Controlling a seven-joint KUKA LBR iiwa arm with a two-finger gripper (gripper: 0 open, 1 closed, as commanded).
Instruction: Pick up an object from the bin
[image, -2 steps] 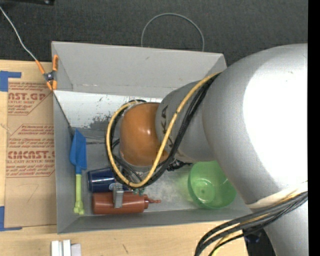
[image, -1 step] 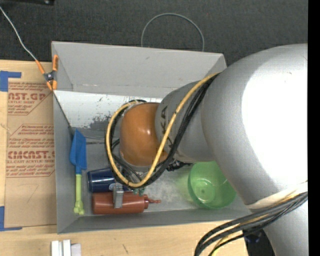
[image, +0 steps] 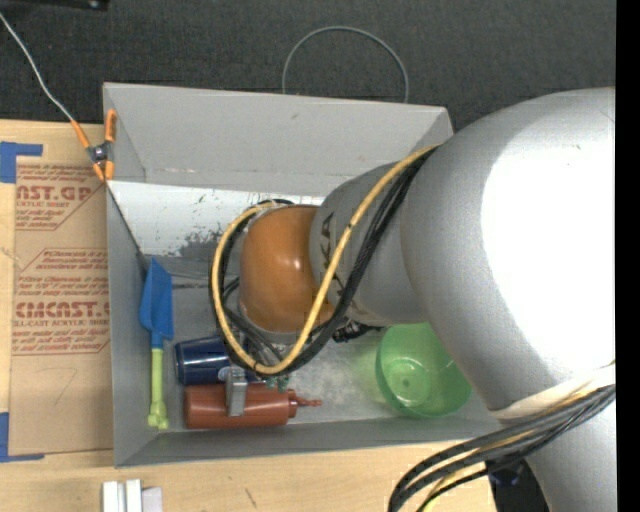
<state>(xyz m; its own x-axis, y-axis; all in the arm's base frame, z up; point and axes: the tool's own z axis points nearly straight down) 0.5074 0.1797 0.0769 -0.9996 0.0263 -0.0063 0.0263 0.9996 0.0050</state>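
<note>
My gripper (image: 236, 392) pokes out below the arm's wrist, low in the bin near the front wall. Its grey tip lies across a red-brown squeeze bottle (image: 262, 407) that rests on its side with the nozzle pointing right. Just behind the bottle, touching it or nearly so, lies a dark blue cylinder-shaped can (image: 200, 359), partly under the wrist's cables. Whether the bottle is gripped cannot be made out.
A blue scoop with a light green handle (image: 156, 335) lies along the left wall. A translucent green cup (image: 418, 373) sits at the front right, partly under the arm. The arm's orange cover and cables hide the bin's middle.
</note>
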